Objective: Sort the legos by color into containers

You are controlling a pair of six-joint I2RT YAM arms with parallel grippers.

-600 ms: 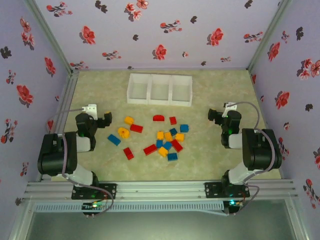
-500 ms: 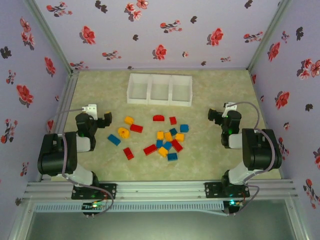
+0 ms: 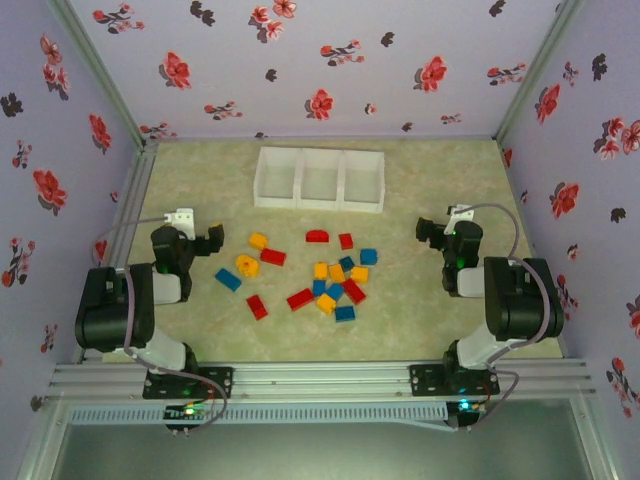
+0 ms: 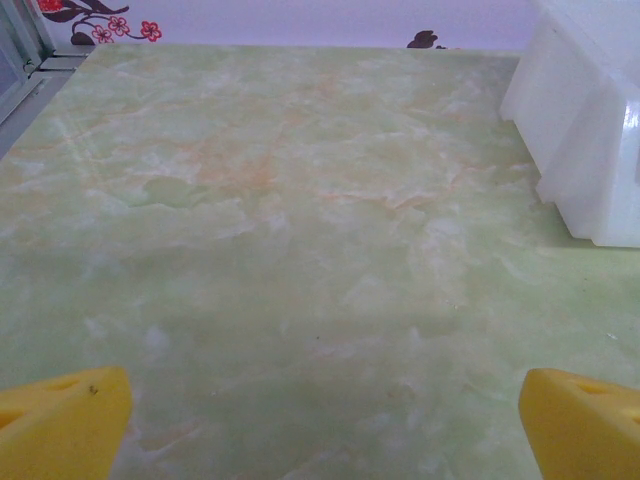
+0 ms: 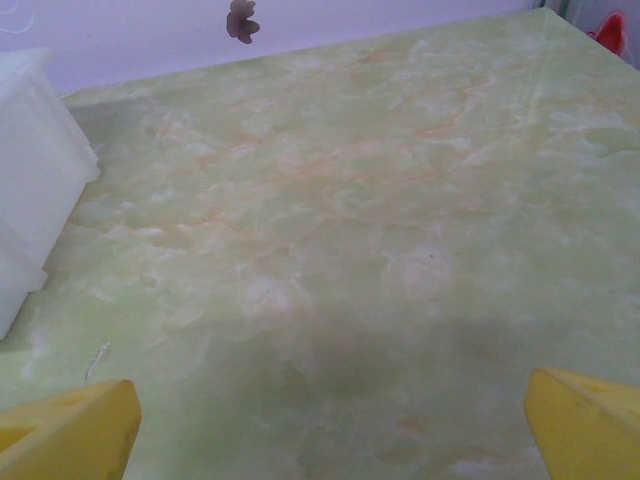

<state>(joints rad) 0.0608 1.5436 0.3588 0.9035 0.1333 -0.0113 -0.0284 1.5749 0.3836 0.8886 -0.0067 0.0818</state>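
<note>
Row of white square plastic bins (image 4: pixel 590 130) being cropped by right edge in left wrist view; same bins (image 5: pixel 30 170) being cropped by left edge in right wrist view. Yellow fingertips (image 4: pixel 60 425) of left gripper (image 4: pixel 320 430) being clipped at bottom corners, likewise right gripper (image 5: pixel 330 435). Small red, yellow-orange and blue plastic bricks (image 3: pixel 335 280) crowding together in top view, too small for exact count.

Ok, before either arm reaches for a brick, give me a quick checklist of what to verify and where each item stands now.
1. The left hand is open and empty: ok.
2. The right hand is open and empty: ok.
3. The containers look empty and unblocked: ok.
4. All the legos lie on the table, none sorted yet: ok.
5. Room to grasp in the middle cluster: not ok, bricks packed together; the blue brick near the left hand lies apart.
6. No bricks clicked together: cannot tell.
</note>
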